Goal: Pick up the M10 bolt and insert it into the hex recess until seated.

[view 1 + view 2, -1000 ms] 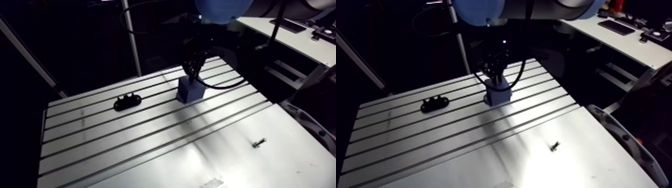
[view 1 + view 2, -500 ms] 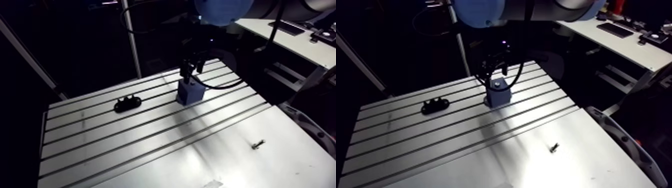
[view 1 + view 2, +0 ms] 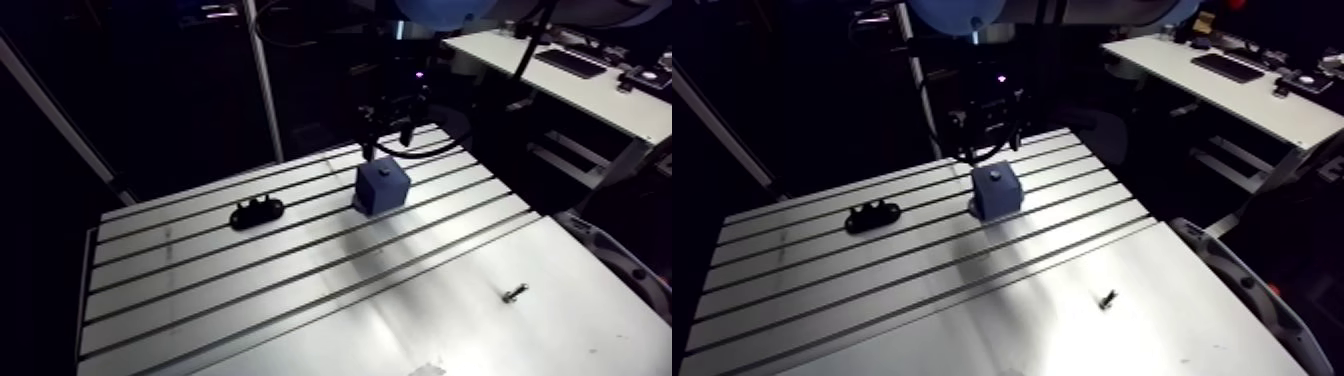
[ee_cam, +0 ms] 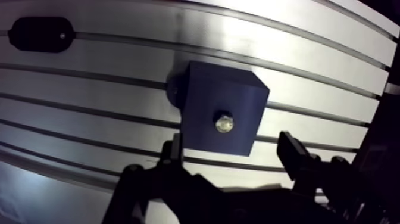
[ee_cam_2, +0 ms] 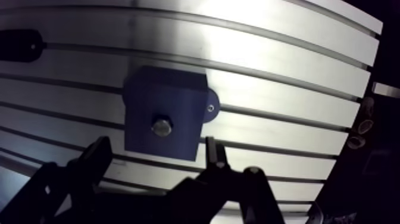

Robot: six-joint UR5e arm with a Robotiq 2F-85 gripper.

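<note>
M10 bolt (image 4: 224,124), silvery steel, round end glinting: planted upright in the middle of the top face of the dark-blue cube-shaped block (image 4: 205,95), long axis vertical, pointing straight back up at the wrist. Directly below the gripper (image 4: 229,146), a little ahead of the two black fingers (image 4: 293,156) in the wrist view. Fingers spread wide, one to each side of the block's near edge, gripping nothing, touching neither bolt nor block. Not yet seated, it seems, though depth in the recess is hard to judge from straight above (only the shiny end on show). Block standing on the slotted aluminium worktop (image 4: 119,65). Well apart to one side, a black oval fixture (image 4: 41,34) lying flat. Far off near the front corner in the arm view, a small loose metal fastener (image 3: 515,292).

Against the earlier arm views: gripper then down at the block's top, tips at or on it; now raised clear, with a gap between tips and block. Block, fixture and fastener in the same places (slight shift of the whole picture down to the camera). Judged from this: insertion not finished, gripper open, to go back down to the bolt at the block's top, best straight down along the bolt's axis so as not to knock it.
</note>
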